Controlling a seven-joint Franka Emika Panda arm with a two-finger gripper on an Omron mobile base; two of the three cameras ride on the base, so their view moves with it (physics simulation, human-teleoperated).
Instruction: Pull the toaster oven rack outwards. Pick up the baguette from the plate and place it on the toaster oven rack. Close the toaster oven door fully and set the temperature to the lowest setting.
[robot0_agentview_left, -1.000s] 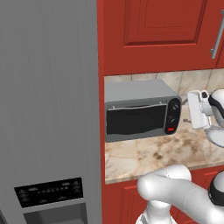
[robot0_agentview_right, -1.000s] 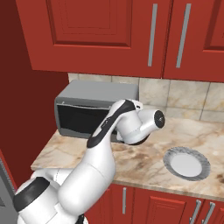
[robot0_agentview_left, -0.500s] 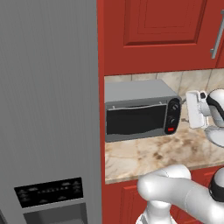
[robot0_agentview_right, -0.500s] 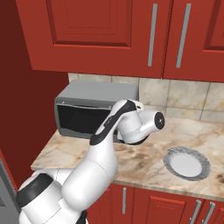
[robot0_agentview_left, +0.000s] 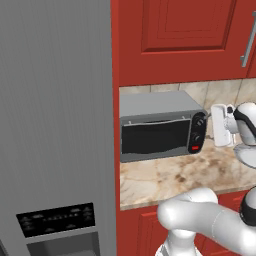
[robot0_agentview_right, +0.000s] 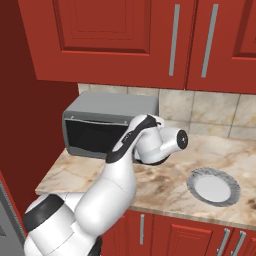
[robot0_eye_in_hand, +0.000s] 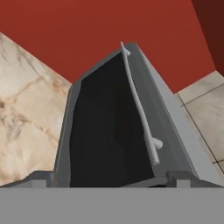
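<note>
White hand (robot0_agentview_left: 220, 125), fingers apart, has barely shifted beside the toaster oven (robot0_agentview_left: 160, 130).

White arm (robot0_agentview_right: 117, 175) raised and bent forward, wrist level, gripper (robot0_agentview_left: 218, 125) with jaws spread wide, holding nothing
</note>
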